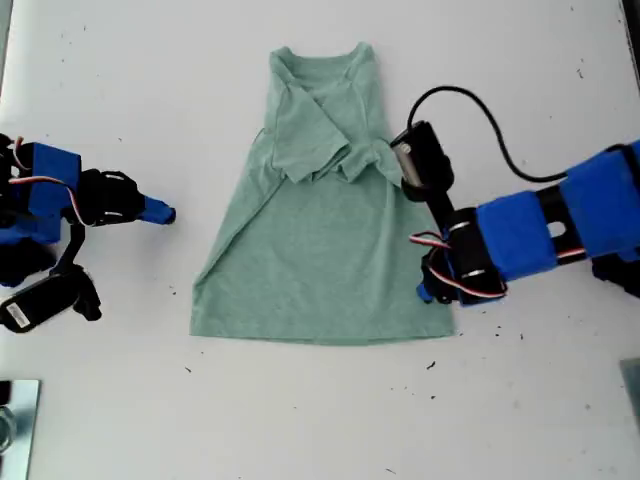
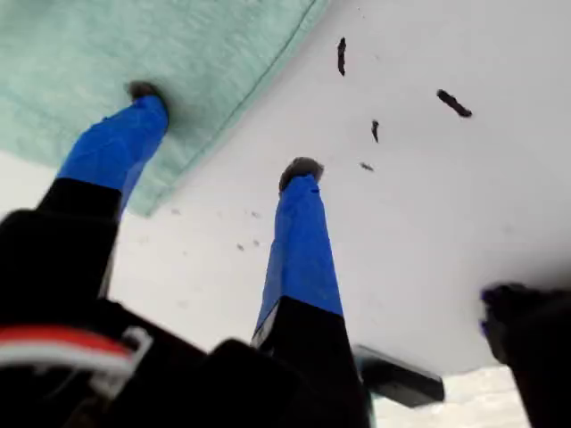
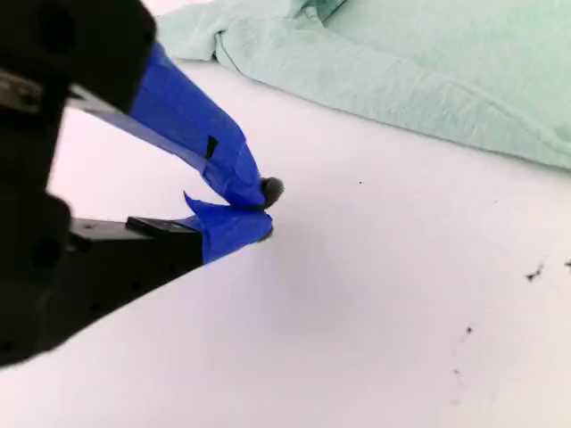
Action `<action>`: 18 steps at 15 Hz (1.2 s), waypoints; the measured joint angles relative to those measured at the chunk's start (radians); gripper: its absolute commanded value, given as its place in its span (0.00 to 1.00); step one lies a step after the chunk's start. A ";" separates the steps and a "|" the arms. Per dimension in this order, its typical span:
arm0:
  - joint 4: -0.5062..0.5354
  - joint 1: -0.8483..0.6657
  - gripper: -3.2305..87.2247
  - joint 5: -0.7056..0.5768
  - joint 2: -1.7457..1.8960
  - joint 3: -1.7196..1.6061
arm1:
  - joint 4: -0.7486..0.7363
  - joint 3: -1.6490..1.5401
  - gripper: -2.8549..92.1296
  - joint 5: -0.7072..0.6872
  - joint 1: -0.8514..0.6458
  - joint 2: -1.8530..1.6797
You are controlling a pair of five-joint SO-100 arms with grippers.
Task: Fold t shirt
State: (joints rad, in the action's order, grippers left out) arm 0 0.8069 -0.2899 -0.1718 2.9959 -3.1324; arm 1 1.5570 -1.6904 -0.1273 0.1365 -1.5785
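1. The t shirt [image 1: 320, 240] lies flat in the middle of the white bench [image 1: 300, 420], its long axis running from the far side of the exterior view to the near side: crew neck at the far end, straight hem at the near end.
2. Both short sleeves are folded inward across the chest, where they meet in a bunched overlap.
3. My first gripper [image 2: 223, 134] is at the hem corner on the exterior view's right. Its jaws stand well apart: one blue fingertip [image 2: 143, 98] presses on the green cloth, the other sits on bare bench just beside the edge. It has not closed on anything, as far as this low angle lets me judge.
4. My second gripper [image 1: 160, 213] is on the exterior view's left, well apart from the shirt's side edge. Its blue-taped jaws are pressed together tip to tip, with nothing between them.
5. Small dark specks dot the bench.
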 measured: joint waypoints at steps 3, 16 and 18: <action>0.000 0.005 0.03 0.000 0.012 -0.002 | -0.172 -0.064 0.05 0.054 0.032 0.069; 0.017 0.025 0.03 0.000 0.074 -0.017 | 0.178 0.500 0.02 -0.091 0.067 0.089; 0.018 0.025 0.03 0.000 0.077 -0.018 | 0.166 0.620 0.02 -0.132 0.067 0.115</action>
State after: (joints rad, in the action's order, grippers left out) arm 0 0.8253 -0.2654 -0.1718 3.0726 -3.1508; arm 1 1.7227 -1.0707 -0.2592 0.2040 -1.4634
